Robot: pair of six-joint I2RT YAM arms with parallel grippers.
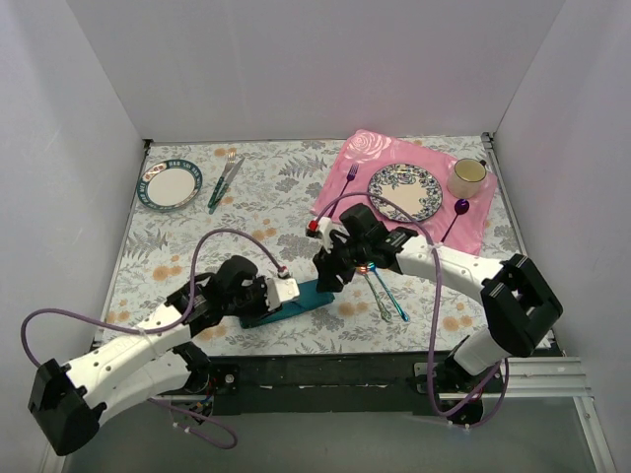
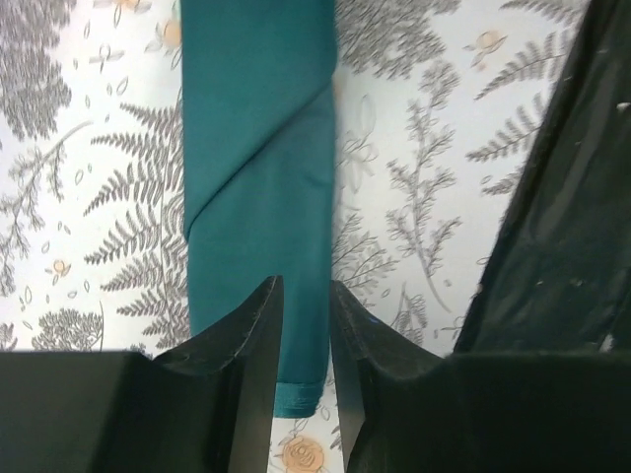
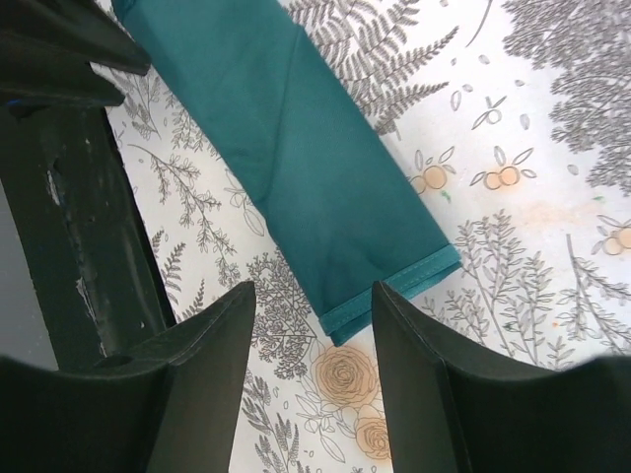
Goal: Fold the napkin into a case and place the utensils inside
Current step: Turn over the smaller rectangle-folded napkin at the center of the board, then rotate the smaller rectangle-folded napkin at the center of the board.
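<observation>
The napkin lies folded into the case [image 1: 314, 295], a narrow teal rectangle on the floral tablecloth. In the left wrist view the case [image 2: 256, 148] runs lengthwise away from me. My left gripper [image 2: 307, 286] hovers over its near end with the jaws a narrow gap apart, and the case's right edge shows in the gap. My right gripper [image 3: 314, 288] is about half open above the hemmed end of the case [image 3: 325, 177] and holds nothing. In the top view the left gripper [image 1: 288, 291] and right gripper [image 1: 328, 279] meet over the case. The two rainbow utensils [image 1: 378, 294] lie just right of it.
The pink placemat [image 1: 345, 182] at the back right carries a patterned plate [image 1: 406, 192], a mug [image 1: 467, 177], a purple fork [image 1: 348, 180] and a purple spoon [image 1: 455, 215]. A teal-rimmed plate [image 1: 170, 185] and a green-handled fork and knife [image 1: 223, 182] sit at the back left.
</observation>
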